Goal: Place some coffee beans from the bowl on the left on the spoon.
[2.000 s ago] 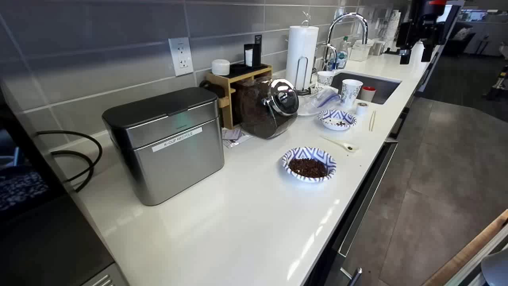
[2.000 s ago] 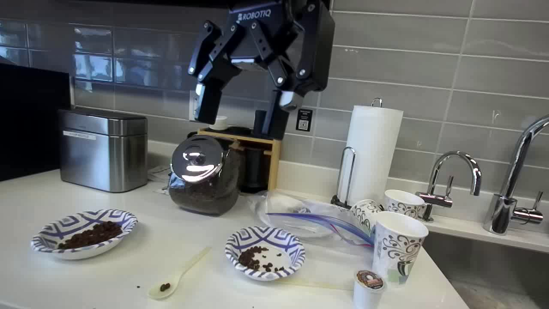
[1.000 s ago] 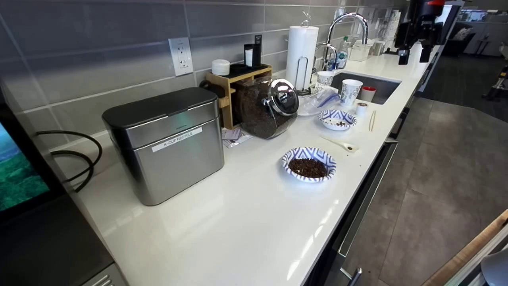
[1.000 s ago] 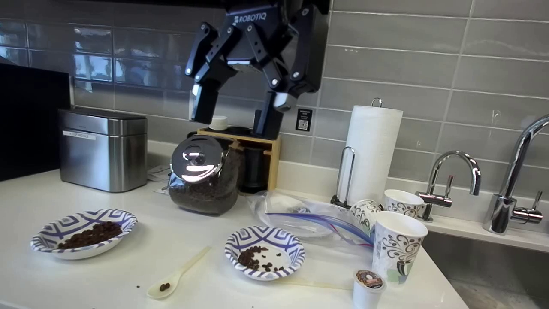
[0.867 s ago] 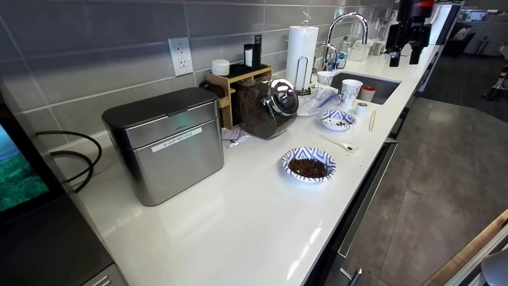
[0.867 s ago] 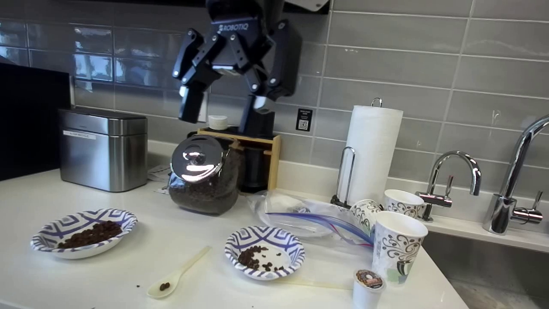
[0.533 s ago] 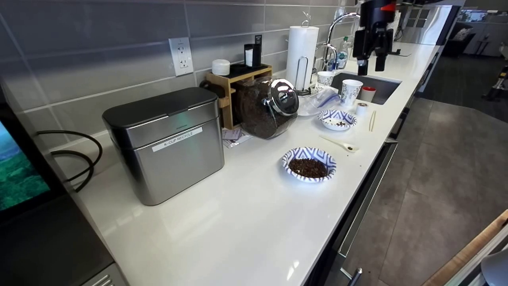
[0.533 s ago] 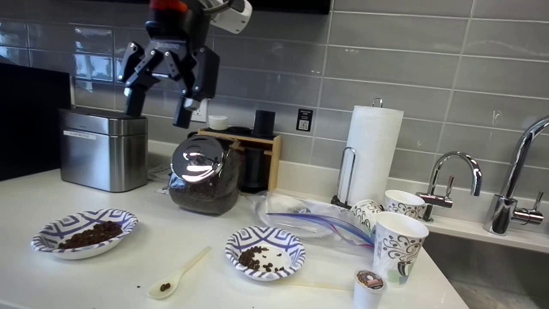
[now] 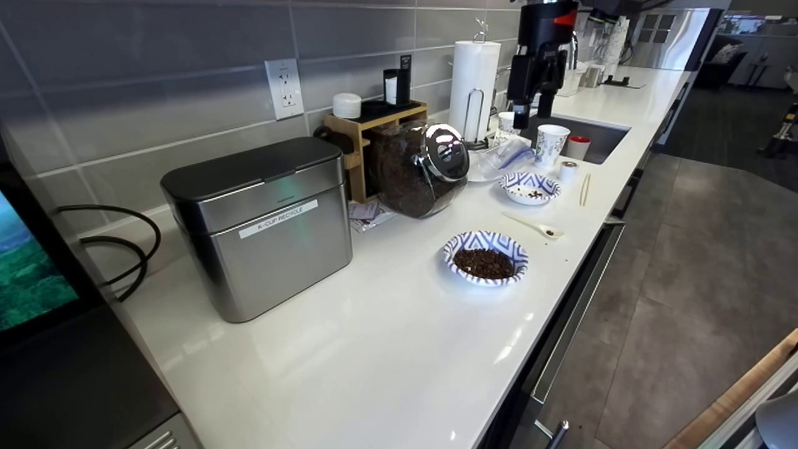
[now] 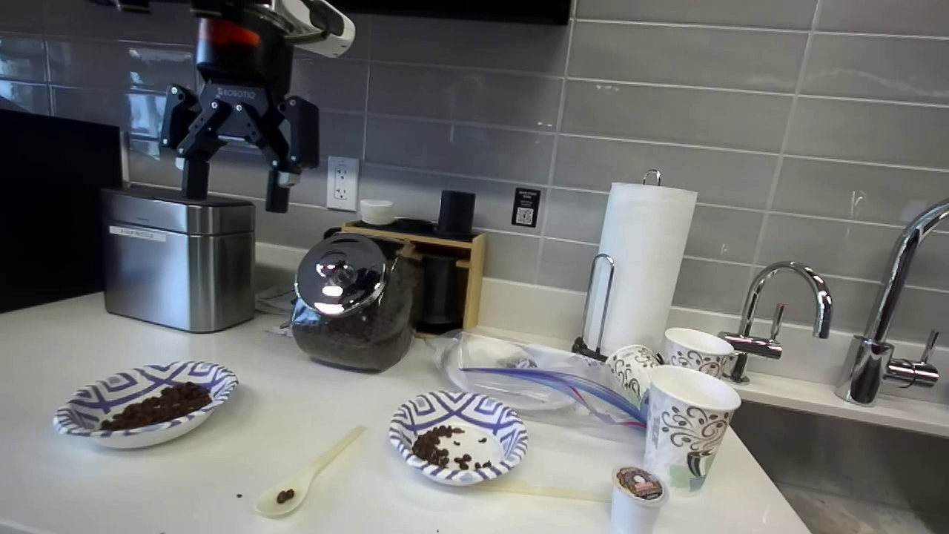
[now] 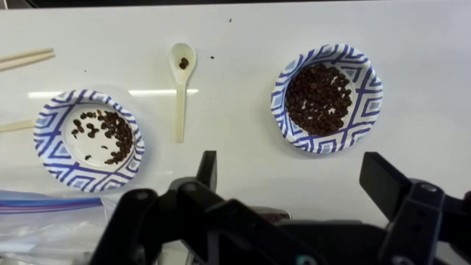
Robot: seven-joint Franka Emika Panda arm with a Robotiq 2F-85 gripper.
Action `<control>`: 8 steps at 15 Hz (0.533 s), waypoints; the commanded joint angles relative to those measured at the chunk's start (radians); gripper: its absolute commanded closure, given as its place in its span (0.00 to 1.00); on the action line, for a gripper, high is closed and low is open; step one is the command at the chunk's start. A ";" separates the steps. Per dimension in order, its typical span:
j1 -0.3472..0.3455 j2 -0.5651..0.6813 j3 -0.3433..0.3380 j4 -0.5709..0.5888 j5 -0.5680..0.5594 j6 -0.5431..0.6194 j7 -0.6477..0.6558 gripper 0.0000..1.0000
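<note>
The fuller bowl (image 10: 215, 374), with a blue-and-white patterned rim, holds a heap of dark brown coffee beans (image 10: 159, 408). It also shows in an exterior view (image 9: 511, 246) and the wrist view (image 11: 368, 106). The cream spoon (image 10: 326, 456) lies on the counter with a couple of beans in its scoop; it also shows in the wrist view (image 11: 180, 110). My gripper (image 10: 236, 196) is open and empty, high above the counter, pointing down. In the wrist view my gripper (image 11: 290, 162) has the fuller bowl just beyond its fingertips and the spoon beyond the left finger.
A similar bowl (image 10: 504, 423) with fewer beans stands on the spoon's other side. A glass jar (image 10: 356, 341), steel box (image 10: 178, 274), plastic bag (image 10: 519, 371), paper cups (image 10: 689, 430), a small pod cup (image 10: 637, 497) and chopsticks (image 11: 25, 59) are around. The counter's front edge runs beside the spoon.
My open gripper has moved from above the jar side toward the fuller bowl and the steel box, leftward in both exterior views. The bowls, beans and spoon have not moved.
</note>
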State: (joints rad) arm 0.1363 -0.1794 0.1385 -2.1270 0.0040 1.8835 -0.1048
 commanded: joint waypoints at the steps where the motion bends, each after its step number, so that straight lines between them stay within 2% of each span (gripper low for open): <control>1: 0.012 0.002 0.005 -0.009 0.004 0.030 -0.008 0.00; 8: 0.014 0.003 0.004 -0.009 0.004 0.038 -0.009 0.00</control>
State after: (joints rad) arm 0.1481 -0.1772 0.1440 -2.1389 0.0087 1.9246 -0.1148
